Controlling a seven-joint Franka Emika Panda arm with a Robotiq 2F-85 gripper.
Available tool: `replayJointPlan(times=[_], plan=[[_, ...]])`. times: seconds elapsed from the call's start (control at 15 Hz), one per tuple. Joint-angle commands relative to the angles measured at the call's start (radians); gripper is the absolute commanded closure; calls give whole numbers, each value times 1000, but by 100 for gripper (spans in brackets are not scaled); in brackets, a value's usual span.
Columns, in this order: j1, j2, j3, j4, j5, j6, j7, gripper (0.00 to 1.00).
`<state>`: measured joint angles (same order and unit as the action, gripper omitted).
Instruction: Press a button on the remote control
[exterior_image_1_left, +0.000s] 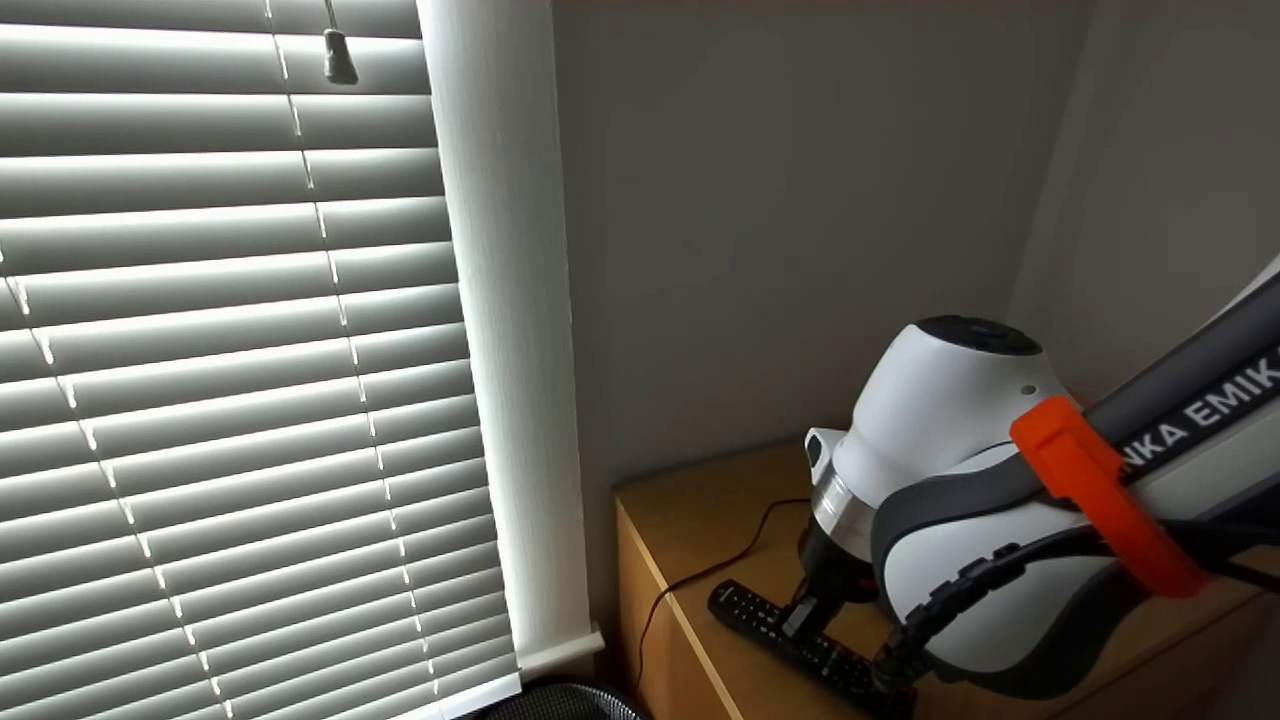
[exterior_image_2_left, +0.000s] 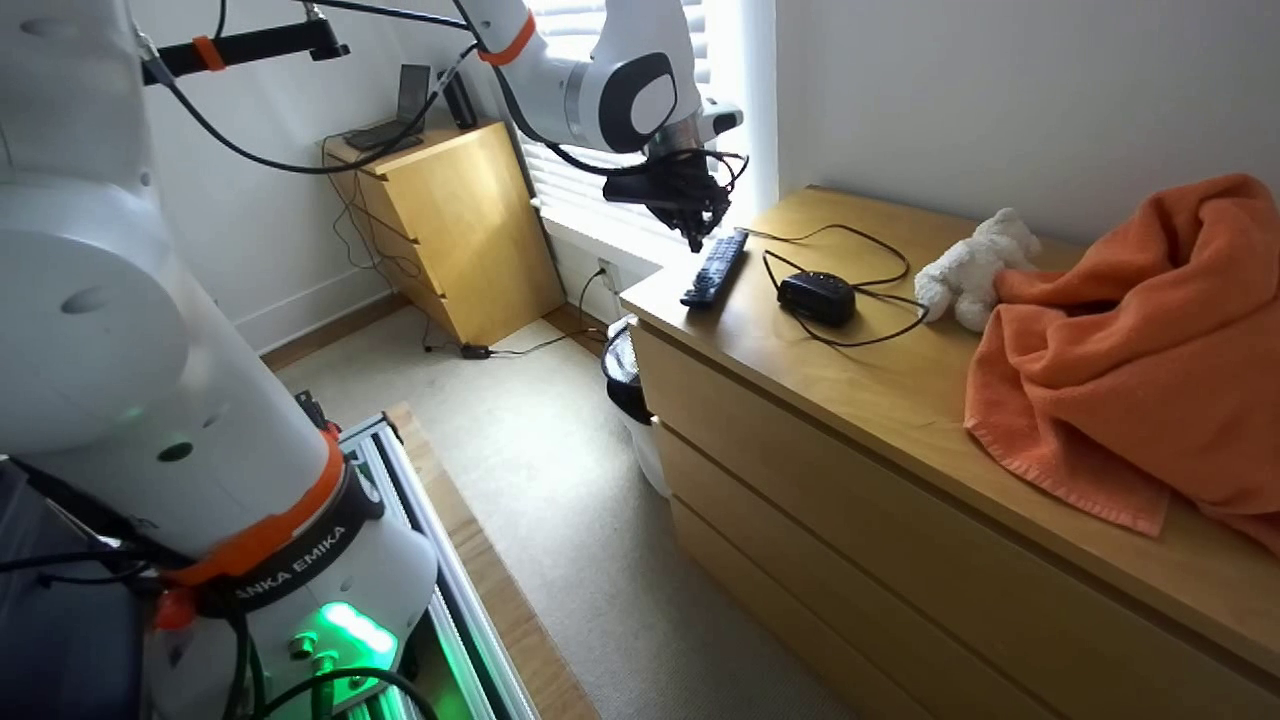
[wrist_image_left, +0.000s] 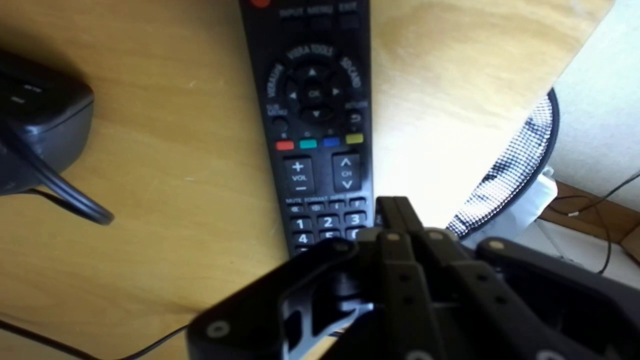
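1. Wrist view: the remote control (wrist_image_left: 312, 125) lies flat on the worktop (wrist_image_left: 190, 160), buttons facing up, its lower part hidden behind the end effector (wrist_image_left: 394, 212).
2. The end effector is clenched, its two fingers (wrist_image_left: 385, 212) together side by side.
3. Their tips show at the remote control's long edge, just beside the 3 key (wrist_image_left: 355, 219); I cannot tell whether they touch it.
4. In both exterior views, the end effector points down over the remote control.
5. To the left of the remote control in the wrist view, near but apart, sits a black corded device (wrist_image_left: 50, 110).
6. In an exterior view, a white plush toy (exterior_image_2_left: 975, 270) sits farther along the worktop, right beside a crumpled orange cloth (exterior_image_2_left: 1130, 350).
7. Past the worktop's edge, a mesh bin (wrist_image_left: 525, 150) shows in the wrist view.
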<state>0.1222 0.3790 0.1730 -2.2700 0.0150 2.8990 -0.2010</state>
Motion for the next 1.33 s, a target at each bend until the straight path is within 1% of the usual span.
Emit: replayJointPlan(times=[0.0, 1.27], plan=[[-9, 26, -2, 7, -32, 38, 6, 100], [-11, 59, -2, 26, -35, 74, 13, 100]])
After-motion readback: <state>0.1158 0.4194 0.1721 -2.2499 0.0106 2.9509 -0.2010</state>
